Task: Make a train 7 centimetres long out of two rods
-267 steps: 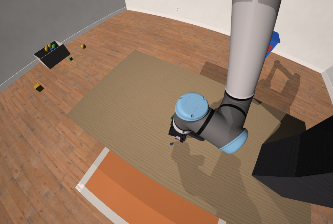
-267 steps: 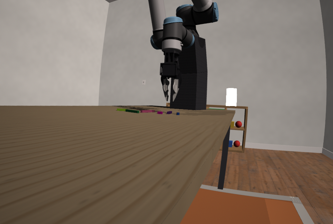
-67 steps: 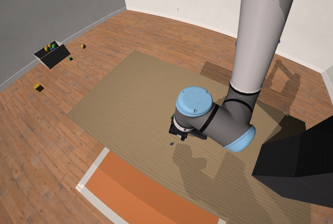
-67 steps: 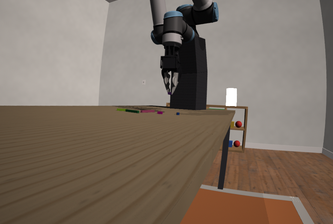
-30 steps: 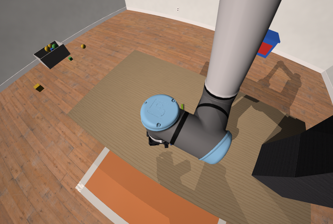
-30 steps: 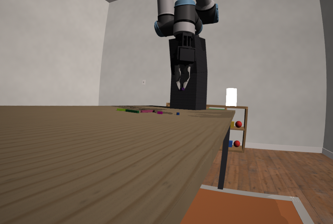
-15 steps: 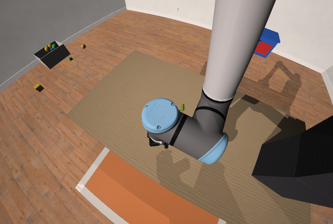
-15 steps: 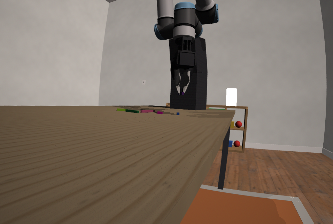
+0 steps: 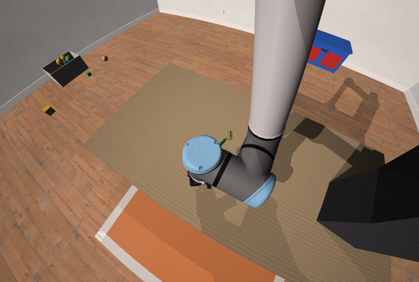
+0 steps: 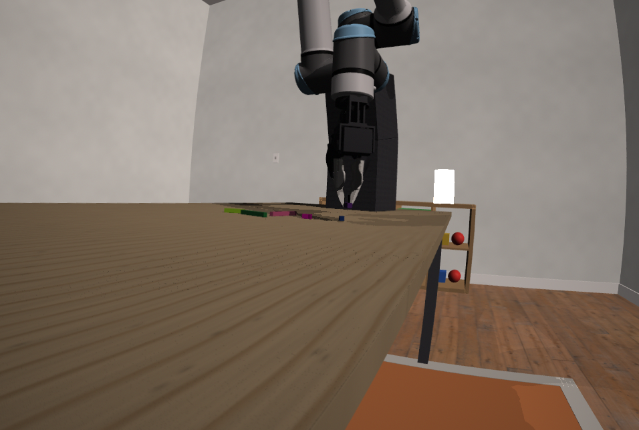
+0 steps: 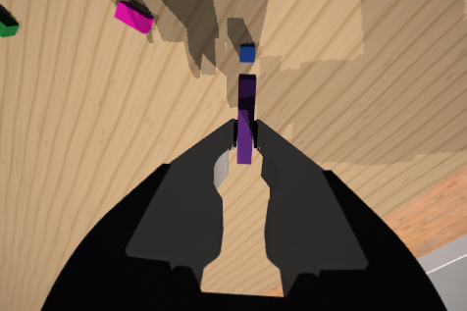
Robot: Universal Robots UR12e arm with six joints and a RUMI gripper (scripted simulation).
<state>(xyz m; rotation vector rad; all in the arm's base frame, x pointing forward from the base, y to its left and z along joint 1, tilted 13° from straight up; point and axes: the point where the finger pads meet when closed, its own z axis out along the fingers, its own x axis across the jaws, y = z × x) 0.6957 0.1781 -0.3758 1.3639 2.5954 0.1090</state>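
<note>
You're in a playroom-like space: wooden floor (image 9: 135,40) (image 10: 495,322), toy-filled bin (image 9: 69,73), shelf of balls and blocks (image 10: 470,244), glowing lamp (image 10: 444,186), plus your robot arm (image 9: 277,52) (image 10: 313,2).

The robot arm has long, pale grey tubes (image 9: 282,55) (image 10: 313,2) and dark grey joints (image 9: 236,174) (image 10: 353,57). Its round caps (image 9: 202,153) (image 10: 354,32) are light blue, with little screws and a mark that might be letters. The gripper (image 10: 347,199) (image 11: 245,122) looks black.

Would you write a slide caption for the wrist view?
Hand gripping the purple rod, lined up with the blue rod.
</note>
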